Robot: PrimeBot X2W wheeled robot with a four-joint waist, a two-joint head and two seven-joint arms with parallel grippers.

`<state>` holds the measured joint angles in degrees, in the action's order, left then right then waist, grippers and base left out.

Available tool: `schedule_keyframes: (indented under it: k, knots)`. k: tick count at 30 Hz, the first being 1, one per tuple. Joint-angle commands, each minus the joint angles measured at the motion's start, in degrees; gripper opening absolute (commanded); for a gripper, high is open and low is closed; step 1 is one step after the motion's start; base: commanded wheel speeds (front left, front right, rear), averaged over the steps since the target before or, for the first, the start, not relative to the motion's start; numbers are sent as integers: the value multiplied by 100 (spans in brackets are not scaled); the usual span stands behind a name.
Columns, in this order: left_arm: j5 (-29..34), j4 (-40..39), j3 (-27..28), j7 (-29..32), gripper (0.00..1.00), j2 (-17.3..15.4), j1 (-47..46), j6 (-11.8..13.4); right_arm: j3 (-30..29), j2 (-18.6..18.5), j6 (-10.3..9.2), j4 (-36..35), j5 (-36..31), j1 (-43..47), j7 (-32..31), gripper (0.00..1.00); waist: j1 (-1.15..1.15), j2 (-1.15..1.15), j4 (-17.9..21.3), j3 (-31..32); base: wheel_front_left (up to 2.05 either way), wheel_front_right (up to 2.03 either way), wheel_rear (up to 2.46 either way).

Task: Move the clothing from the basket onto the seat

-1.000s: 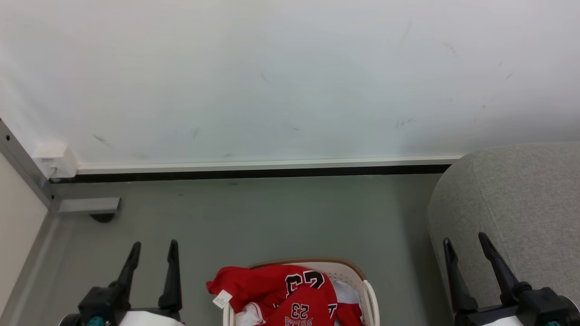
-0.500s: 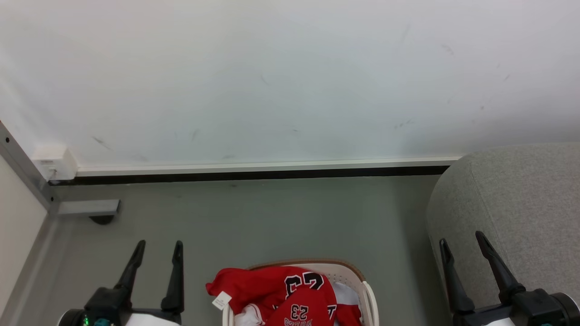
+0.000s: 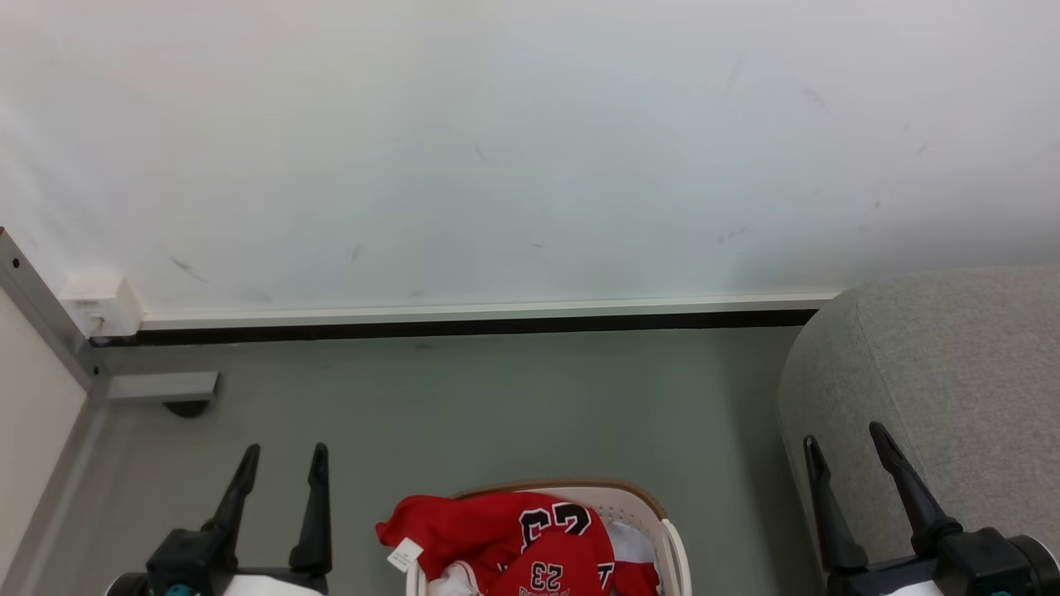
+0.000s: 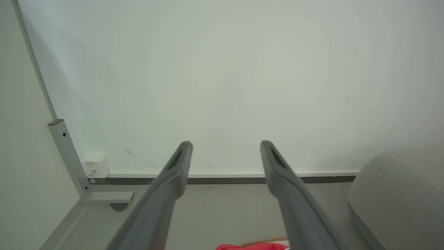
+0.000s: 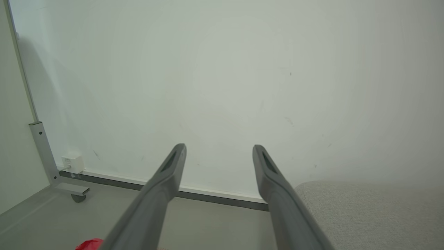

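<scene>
As two tools (image 3: pixel 285 449) (image 3: pixel 843 433) gape, one basket (image 3: pixel 580 483)

**Soft, even light**

Bright, diffuse light fills all three views, without glare. The wall (image 3: pixel 530 149) darkens toward its left corner in both wrist views, and a dim shadow lies on the floor (image 3: pixel 497 397) beside the seat (image 3: pixel 952 356). The head view is sharp. The left claw (image 4: pixel 225 144) and right claw (image 5: pixel 219 147) blur toward the bottom edge; the corner strip (image 4: pixel 34 66) bows.
</scene>
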<state>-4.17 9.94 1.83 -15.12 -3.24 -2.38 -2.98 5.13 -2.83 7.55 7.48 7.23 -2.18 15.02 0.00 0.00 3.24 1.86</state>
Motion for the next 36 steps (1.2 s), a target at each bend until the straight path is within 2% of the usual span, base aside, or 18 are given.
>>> schedule_keyframes:
  k: [1, 10, 19, 25, 29, 36]
  knots:
    - [-40, 19, 36, -6, 100, -10, 22, -3, -11, 2, -12, -5, 52, 58, 11, 100, 0, 0, 5, 7, 0, 0, 0]
    - [-101, 94, 66, -6, 100, 8, -14, -45, 17, 2, -12, 42, 133, 12, 11, 100, 0, 0, 84, -8, 0, 0, 0]
    - [-117, 243, 59, -6, 100, 14, -148, -100, -31, 0, -12, -85, 245, -55, 10, 100, 0, 0, 429, -249, 0, 0, 0]
    - [-129, 318, 43, -5, 100, -28, -398, -181, -83, 0, -13, -257, 412, -145, 10, 100, 0, 0, 759, -710, 0, 0, 0]
    - [-265, 642, 36, -5, 100, -57, -651, -250, -117, 2, -12, -359, 602, -257, 10, 100, 0, 0, 964, -1069, 0, 0, 0]
    - [-222, 1087, -268, 344, 100, -359, -1129, -370, -144, 0, -13, -552, 1027, -482, 11, 100, 0, 0, 1316, -1723, 0, 0, 0]
